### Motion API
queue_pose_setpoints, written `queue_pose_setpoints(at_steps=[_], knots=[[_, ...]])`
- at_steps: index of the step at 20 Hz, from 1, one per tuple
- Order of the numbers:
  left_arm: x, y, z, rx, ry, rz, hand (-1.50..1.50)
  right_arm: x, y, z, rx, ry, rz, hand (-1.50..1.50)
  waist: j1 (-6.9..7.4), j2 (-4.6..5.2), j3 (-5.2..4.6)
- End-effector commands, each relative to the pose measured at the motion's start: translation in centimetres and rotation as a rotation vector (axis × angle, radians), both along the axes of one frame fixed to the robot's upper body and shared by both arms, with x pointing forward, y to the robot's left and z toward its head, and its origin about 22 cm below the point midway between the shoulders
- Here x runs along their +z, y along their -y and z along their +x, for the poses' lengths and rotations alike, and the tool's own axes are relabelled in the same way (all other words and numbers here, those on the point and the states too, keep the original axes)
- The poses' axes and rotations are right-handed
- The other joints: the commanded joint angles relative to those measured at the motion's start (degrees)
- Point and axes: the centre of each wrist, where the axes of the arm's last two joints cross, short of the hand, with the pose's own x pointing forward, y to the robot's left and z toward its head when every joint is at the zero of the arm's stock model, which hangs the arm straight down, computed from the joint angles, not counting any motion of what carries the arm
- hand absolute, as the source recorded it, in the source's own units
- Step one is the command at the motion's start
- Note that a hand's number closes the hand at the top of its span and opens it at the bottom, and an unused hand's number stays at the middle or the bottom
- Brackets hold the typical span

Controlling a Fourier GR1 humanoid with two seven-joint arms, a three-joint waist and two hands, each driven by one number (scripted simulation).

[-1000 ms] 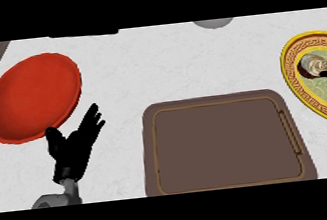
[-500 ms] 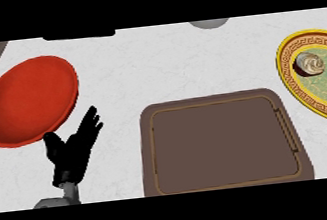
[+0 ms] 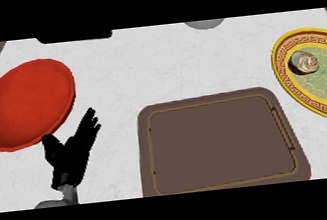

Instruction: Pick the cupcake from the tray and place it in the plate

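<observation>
Because the job is to get the cupcake (image 3: 306, 62) into a plate, sits there already, on the yellow plate (image 3: 295, 90) at the right, near the plate's upper left side. Looks done, by a guess. Lies tipped on its side on the plate. Swirled top points to the right. Brown tray (image 3: 221, 145) in the middle, bare, nothing in it. Red plate (image 3: 25, 109) at the left, nothing on it. Left hand (image 3: 71, 151) just beside the red plate, fingers straight and spread, holding nothing, resting low near the edge. Right hand nowhere to be seen.
</observation>
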Motion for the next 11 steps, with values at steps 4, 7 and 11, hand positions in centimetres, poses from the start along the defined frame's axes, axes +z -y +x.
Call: queue_pose_setpoints(at_steps=[4, 7, 11], knots=[[-0.1, -1.0, 0.2, 0.012, -0.030, 0.005, 0.00, -0.4, 1.5, -3.1, 0.165, 0.031, 0.009, -1.50, -0.18, 0.11, -0.12], [-0.6, -1.2, 0.0, 0.020, -0.047, 0.001, 0.00, -0.7, 2.1, -4.7, 0.164, 0.036, -0.004, -1.50, -0.92, -0.09, -0.22], [0.2, -0.9, 0.1, 0.022, -0.048, 0.007, 0.00, -1.0, 2.9, -6.6, 0.143, 0.018, -0.021, -1.50, -1.04, -0.29, -0.20]])
